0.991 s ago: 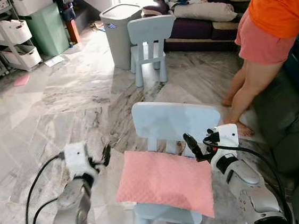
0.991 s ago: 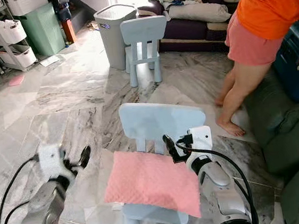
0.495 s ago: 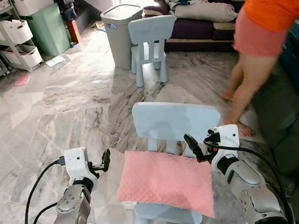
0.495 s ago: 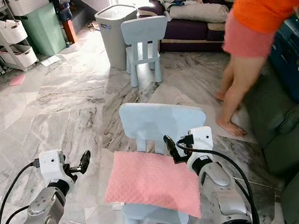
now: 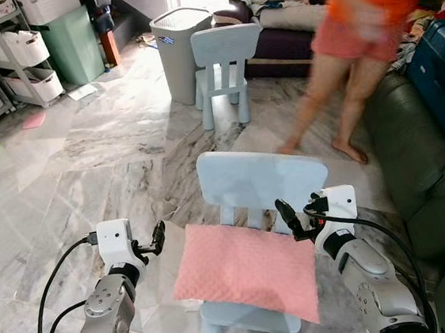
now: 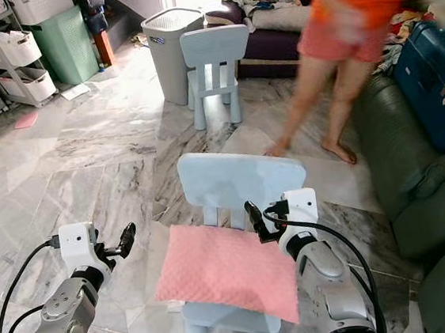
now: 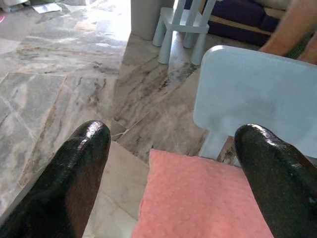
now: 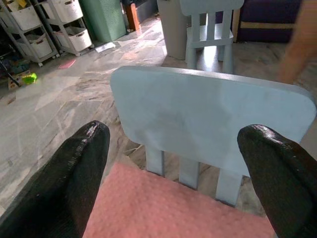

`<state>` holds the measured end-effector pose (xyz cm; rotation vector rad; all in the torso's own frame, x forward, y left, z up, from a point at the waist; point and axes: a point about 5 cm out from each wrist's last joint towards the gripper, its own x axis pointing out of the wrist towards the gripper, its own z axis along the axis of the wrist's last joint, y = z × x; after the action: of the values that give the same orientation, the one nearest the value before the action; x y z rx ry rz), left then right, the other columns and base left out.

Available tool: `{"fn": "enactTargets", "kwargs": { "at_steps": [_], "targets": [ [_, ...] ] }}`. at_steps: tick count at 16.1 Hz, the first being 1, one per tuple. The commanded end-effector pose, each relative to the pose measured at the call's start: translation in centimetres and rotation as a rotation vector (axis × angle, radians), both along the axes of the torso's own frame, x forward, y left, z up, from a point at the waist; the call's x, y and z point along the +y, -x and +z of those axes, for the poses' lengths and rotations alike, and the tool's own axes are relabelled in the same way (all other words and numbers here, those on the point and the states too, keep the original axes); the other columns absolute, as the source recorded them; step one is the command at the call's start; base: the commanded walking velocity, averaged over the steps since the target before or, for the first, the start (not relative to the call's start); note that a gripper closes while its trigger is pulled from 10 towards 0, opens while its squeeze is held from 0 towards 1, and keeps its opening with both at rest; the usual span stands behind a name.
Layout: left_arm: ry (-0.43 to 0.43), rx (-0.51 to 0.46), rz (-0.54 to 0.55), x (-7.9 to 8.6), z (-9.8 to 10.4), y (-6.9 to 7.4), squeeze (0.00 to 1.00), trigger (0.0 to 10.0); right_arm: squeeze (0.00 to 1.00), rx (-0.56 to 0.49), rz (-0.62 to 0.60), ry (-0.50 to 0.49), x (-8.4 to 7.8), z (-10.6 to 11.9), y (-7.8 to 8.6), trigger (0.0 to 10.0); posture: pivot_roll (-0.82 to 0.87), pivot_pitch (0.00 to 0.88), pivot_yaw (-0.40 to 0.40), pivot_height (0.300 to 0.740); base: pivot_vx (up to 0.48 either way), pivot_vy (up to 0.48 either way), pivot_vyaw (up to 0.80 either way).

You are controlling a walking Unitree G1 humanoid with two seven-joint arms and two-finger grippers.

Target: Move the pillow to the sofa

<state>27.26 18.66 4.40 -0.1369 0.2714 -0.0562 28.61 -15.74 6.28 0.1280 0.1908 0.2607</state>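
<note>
One pink pillow [image 5: 248,271] on one of two blue chairs [image 5: 260,182], between left pincer [image 5: 157,237] and right pincer [image 5: 287,217] (both spread wide, empty).

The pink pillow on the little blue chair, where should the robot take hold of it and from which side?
Judging by its pose, grip the pink pillow at its two short ends, one end effector per side. It lies flat on the blue chair with both ends overhanging the seat. The left end effector and right end effector already flank it, both open.
</note>
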Motion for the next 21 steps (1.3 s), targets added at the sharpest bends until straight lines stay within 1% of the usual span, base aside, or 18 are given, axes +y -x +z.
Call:
{"fn": "enactTargets", "kwargs": {
  "at_steps": [1,5,10,12,16,21],
  "targets": [
    [-0.019,0.008,-0.004,0.14,-0.12,0.0,0.0,10.0,0.0,-0.013,-0.003,-0.006,-0.15,0.46,-0.08,10.0,-0.16,0.0,-0.015,0.685,0.0,0.0,0.0],
    [-0.021,0.008,-0.006,0.12,-0.1,0.04,0.0,10.0,0.0,-0.009,-0.003,-0.009,-0.07,0.37,0.01,10.0,-0.16,0.0,-0.015,0.65,0.0,0.0,0.0],
    [-0.022,0.009,-0.005,0.08,-0.14,0.05,0.0,10.0,0.0,-0.007,-0.003,-0.01,-0.06,0.34,0.0,10.0,-0.17,0.0,-0.016,0.586,0.0,0.0,0.0],
    [-0.022,0.009,-0.005,0.07,-0.14,0.06,0.0,10.0,0.0,-0.007,-0.003,-0.01,-0.03,0.35,-0.01,10.0,-0.17,0.0,-0.016,0.567,0.0,0.0,0.0],
    [-0.028,0.007,0.0,0.12,-0.11,0.1,0.0,10.0,0.0,-0.003,0.005,-0.013,0.3,0.21,0.02,10.0,-0.16,0.0,-0.017,0.515,0.0,0.0,0.0],
    [-0.033,0.008,0.003,0.17,-0.16,0.11,0.0,10.0,0.0,-0.005,0.005,-0.011,0.29,0.25,-0.08,10.0,-0.16,0.0,-0.018,0.483,0.0,0.0,0.0]
  ]
}}
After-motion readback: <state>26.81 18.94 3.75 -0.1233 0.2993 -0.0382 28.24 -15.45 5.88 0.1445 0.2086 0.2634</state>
